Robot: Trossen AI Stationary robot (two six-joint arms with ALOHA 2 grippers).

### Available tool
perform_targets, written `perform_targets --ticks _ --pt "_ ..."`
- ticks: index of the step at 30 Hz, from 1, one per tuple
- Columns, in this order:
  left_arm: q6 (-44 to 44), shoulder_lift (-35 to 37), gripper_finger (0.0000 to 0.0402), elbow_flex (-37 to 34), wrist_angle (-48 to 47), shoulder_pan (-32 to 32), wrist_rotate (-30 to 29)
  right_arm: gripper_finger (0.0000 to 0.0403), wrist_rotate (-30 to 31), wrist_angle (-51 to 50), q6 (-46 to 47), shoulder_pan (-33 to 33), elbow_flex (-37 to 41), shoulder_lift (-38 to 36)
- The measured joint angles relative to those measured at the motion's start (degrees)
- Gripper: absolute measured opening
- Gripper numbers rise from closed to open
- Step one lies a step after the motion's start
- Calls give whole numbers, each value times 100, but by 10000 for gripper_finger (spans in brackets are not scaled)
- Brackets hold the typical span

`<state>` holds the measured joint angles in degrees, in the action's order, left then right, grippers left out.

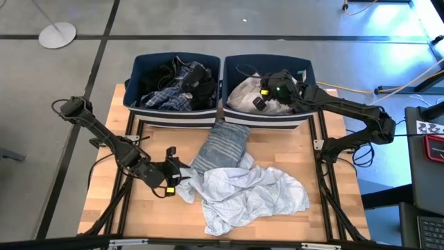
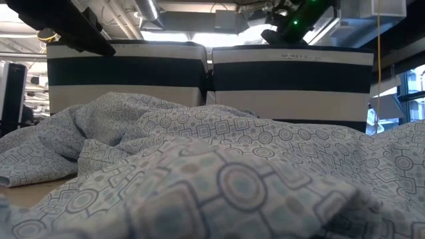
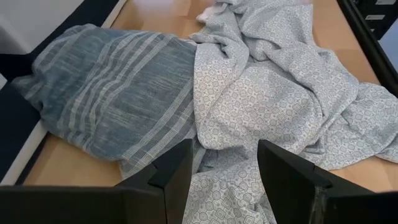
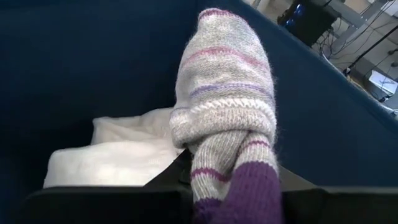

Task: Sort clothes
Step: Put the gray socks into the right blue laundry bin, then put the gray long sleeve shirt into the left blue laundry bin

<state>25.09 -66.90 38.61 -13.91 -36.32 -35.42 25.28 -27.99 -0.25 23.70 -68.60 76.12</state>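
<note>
Right gripper [image 1: 262, 92] clamped on a striped knit sock [image 4: 225, 124] over the right bin [image 1: 305, 69]; early drop could snag the rim. Left gripper [image 1: 171, 175], fingers spread, sits at the pale patterned shirt [image 1: 243, 194] (overlapping the grey-striped garment [image 1: 220, 146]), risking grabbing both.

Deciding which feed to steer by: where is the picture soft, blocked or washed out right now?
Low view: the patterned garment fills the foreground, its nearest folds out of focus; the bins behind it are sharp, the ceiling lights glare. Right wrist view: a striped knit piece blocks the centre. Left wrist view: sharp on the grey-striped garment. High view: evenly lit.
</note>
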Motion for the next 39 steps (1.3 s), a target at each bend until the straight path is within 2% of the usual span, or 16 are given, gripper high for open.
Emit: perform_targets --ticks 7,9,12,17,20,23,27,32,36,39 --pt "-69 -1 170 0 2 0 -116 61 9 367 0 -2 0 0" --pt "-69 -1 170 0 2 0 -164 73 13 398 13 -2 0 -2" --pt "-36 1 170 0 2 0 -170 117 152 411 118 4 0 0" --pt "-4 -1 170 0 2 0 -169 220 984 372 129 -7 0 -2" --pt "1 1 170 1 2 0 -168 269 1008 327 129 -7 0 -19" --pt "1 -1 170 0 2 0 -168 300 958 257 130 -20 0 -137" --pt "3 1 170 0 0 0 -168 318 586 -25 172 -268 0 -397" --pt "3 0 170 1 -2 0 -168 320 -668 -78 440 -938 -4 -805" --pt "3 -1 170 0 0 0 -168 321 -1595 2 727 -1784 -4 -847" --pt "64 0 170 2 5 2 -168 321 -1739 114 776 -2582 132 -669"
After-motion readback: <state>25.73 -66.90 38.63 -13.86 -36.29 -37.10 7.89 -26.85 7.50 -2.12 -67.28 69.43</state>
